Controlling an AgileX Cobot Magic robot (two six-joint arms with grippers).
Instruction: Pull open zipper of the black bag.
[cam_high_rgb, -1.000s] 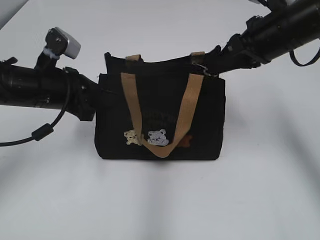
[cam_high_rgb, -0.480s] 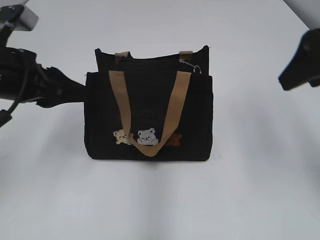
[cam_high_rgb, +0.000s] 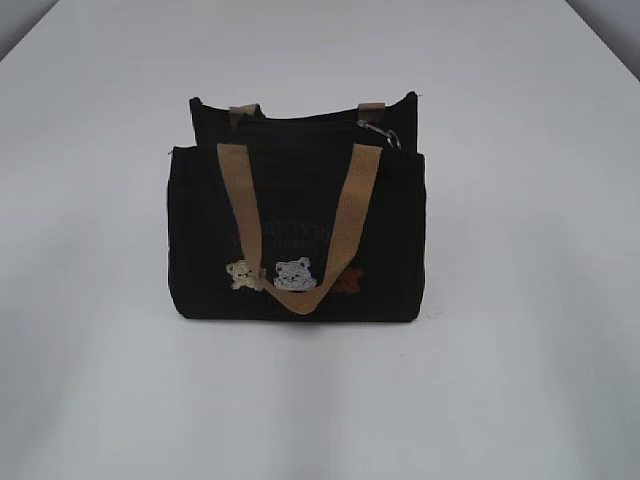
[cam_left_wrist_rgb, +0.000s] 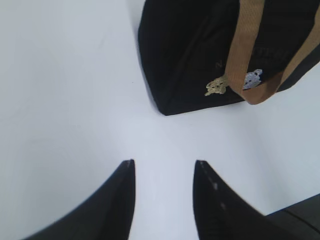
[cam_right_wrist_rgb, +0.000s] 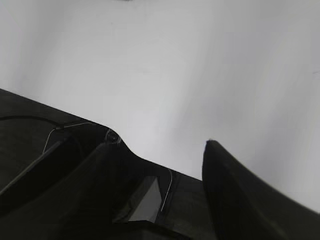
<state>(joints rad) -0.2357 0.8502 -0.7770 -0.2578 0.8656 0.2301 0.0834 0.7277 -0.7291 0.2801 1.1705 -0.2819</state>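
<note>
Both claws stand released and empty: the left gripper (cam_left_wrist_rgb: 164, 167) hangs over bare bench just short of the black bag (cam_high_rgb: 295, 235), the right gripper (cam_right_wrist_rgb: 160, 145) over bare white surface. Standing upright mid-bench, the bag shows tan handles (cam_high_rgb: 352, 215) and three bear patches (cam_high_rgb: 293, 274); the zipper (cam_high_rgb: 382, 133) pull's silver ring sits at its top right corner. Whether anything lies inside cannot be told.

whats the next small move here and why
Probably keep drawing both arms back to rest, as the silver pull is already at the right end of the black bag's top edge. Both grippers are open, empty and off the bag; the left gripper hangs over bare table.
</note>
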